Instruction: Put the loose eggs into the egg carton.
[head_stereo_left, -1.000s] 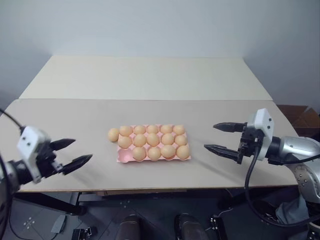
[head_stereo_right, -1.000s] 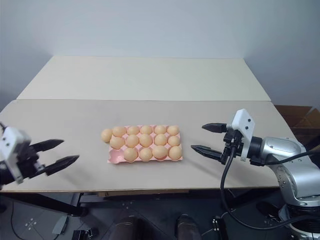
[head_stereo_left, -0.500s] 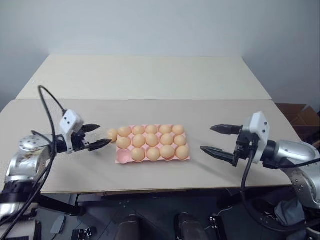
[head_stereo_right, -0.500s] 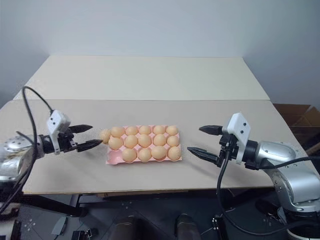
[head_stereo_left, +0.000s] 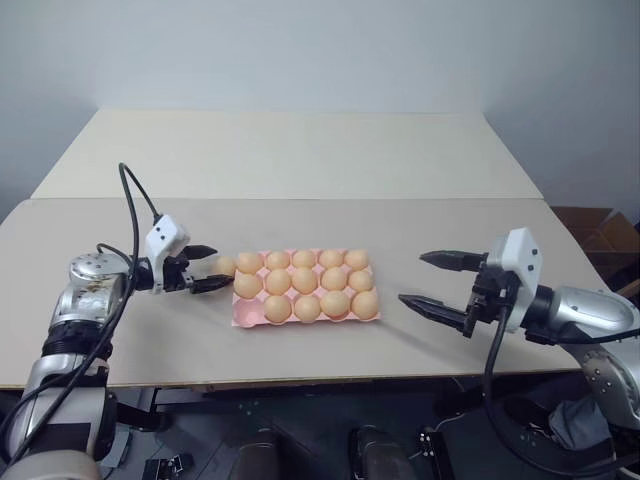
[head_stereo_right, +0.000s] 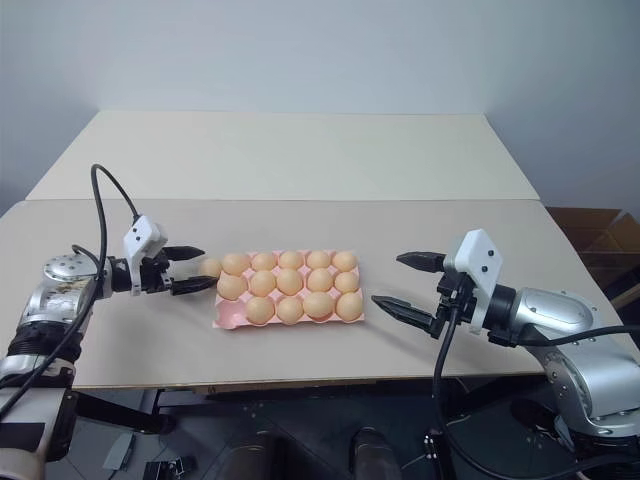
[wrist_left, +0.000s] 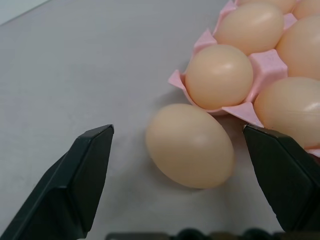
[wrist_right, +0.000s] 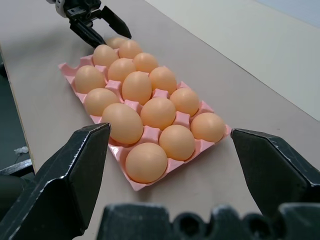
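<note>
Left tool (head_stereo_left: 211, 268), two black fingers spread apart, has the loose smooth tan-orange oval egg (wrist_left: 190, 145) lying between its tips, untouched, long axis crosswise to the fingers. Egg rests on the beige surface (head_stereo_left: 300, 160) just beside the far left corner of the flat pale pink egg carton (head_stereo_left: 243, 316); one near-left cup looks empty, rest filled. Left arm far nearer. Right tool (head_stereo_left: 435, 282) hangs spread, empty, well apart on the carton's right side.
</note>
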